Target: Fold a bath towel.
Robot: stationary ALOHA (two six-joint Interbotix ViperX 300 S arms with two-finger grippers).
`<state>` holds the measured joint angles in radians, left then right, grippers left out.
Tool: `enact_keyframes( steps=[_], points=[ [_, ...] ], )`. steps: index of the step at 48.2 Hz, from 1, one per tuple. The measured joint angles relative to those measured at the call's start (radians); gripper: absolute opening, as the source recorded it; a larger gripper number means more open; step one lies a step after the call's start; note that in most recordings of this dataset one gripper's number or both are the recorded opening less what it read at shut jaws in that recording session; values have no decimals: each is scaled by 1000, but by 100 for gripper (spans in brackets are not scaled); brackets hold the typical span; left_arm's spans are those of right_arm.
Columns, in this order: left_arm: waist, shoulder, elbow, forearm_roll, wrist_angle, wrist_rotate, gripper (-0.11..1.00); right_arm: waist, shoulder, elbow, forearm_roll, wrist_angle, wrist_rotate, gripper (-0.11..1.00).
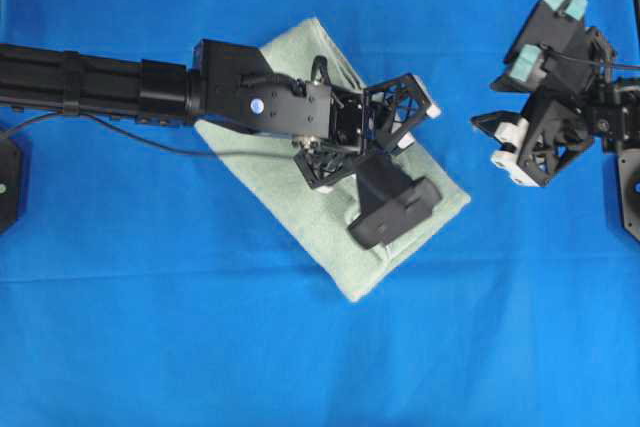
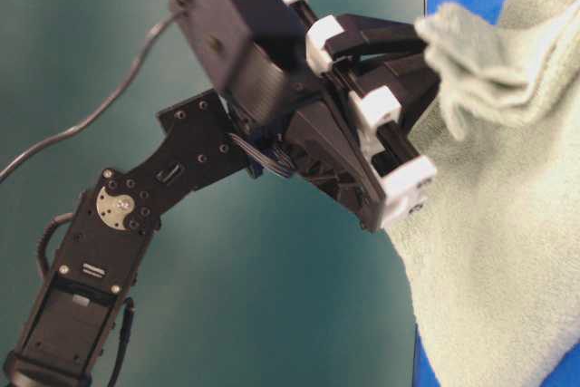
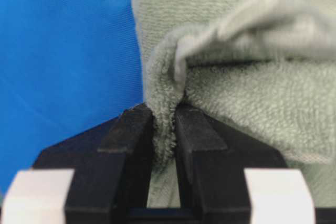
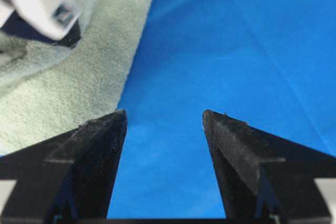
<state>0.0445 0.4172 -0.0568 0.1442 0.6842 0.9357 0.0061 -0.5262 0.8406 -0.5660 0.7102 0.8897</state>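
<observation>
Blue table cover [image 1: 120,327] underneath.

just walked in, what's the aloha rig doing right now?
Folding a bath towel on the blue table cover. The left gripper is shut on a bunched fold of the towel, pinching the cloth between its fingertips above the partly folded stack. The right gripper is open and holds nothing, off to the right over bare cover, clear of the towel's edge.

Sage bath towel [image 1: 300,212], folded (diagonal), edge pinched
</observation>
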Motion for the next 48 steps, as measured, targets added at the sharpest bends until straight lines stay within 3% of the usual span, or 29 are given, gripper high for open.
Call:
enact_keyframes(
  steps=[8, 19, 23, 37, 48],
  points=[
    [8, 0, 0, -72, -3, -64, 11, 0, -6, 2, -14, -2, 0, 62],
    [35, 0, 3, -130, -114, -261, 75, 0, -6, 2, -15, 0, 6, 62],
    [38, -2, 20, -132, -153, -316, 87, 0, -6, 2, -15, -2, 9, 62],
    [49, -124, 135, -135, -173, -391, 85, 0, -8, 3, -15, -31, 8, 62],
    [32, -365, 344, -140, -293, -620, 84, 0, -11, -3, -46, -92, 3, 62]
  ],
)
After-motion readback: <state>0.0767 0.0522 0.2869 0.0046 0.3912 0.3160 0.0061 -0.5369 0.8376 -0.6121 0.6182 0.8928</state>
